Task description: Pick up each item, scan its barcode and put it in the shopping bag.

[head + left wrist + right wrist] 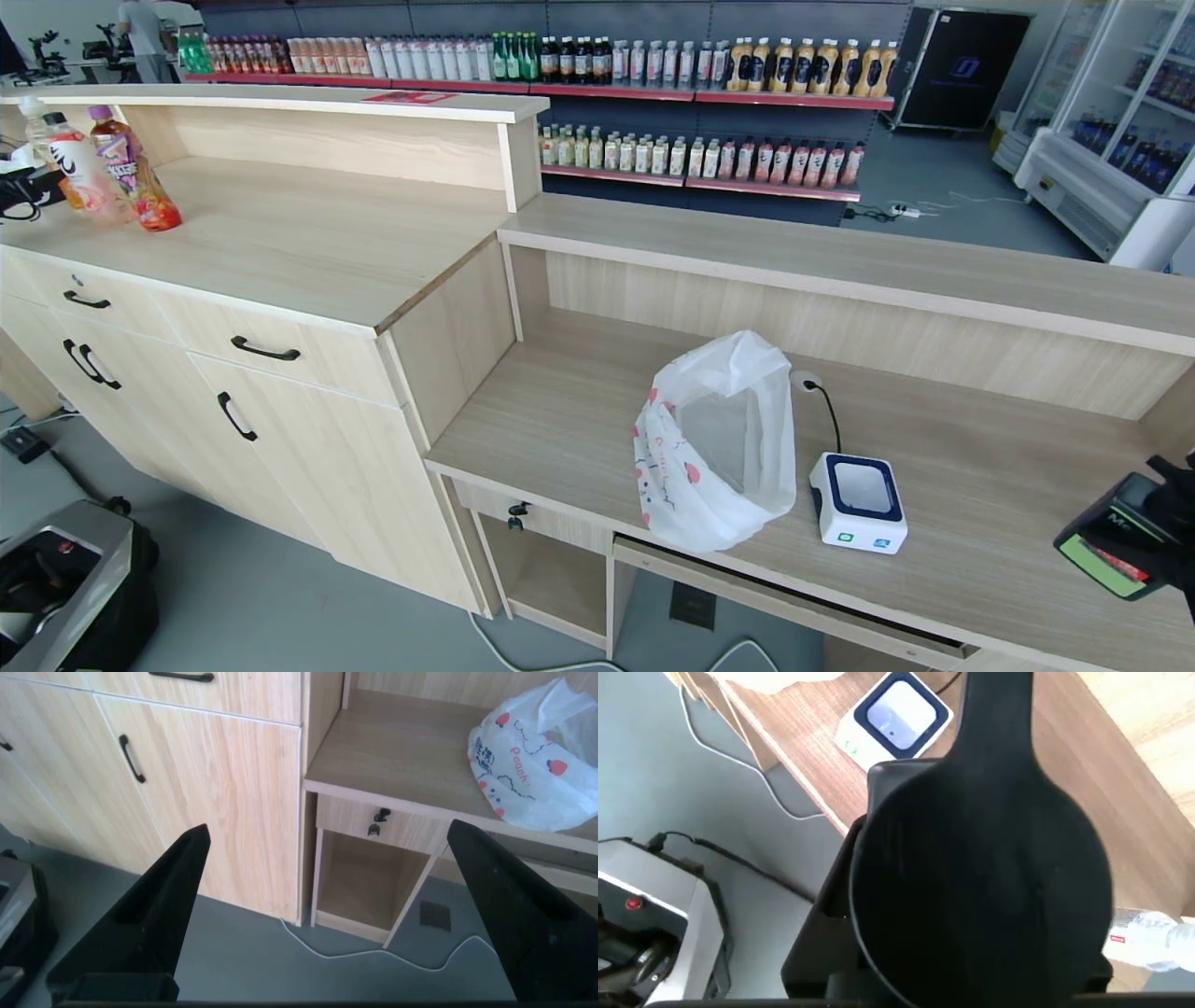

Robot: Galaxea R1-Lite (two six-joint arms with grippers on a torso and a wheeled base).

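Bag (pixel 714 443), white and open-mouthed, sits on the low counter (pixel 980 467). Bottles (pixel 103 168) stand close together on the higher counter (pixel 280 243), far left. Scanner (pixel 859 499) rests just beside the bag. Right gripper (pixel 1162 523) pinches a dark box (pixel 1106 551) over the counter's right end; left gripper (pixel 327 831) hangs spread above the floor.

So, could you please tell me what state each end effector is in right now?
Left end effector: open, empty.
Right end effector: closed on a dark green-labelled item.
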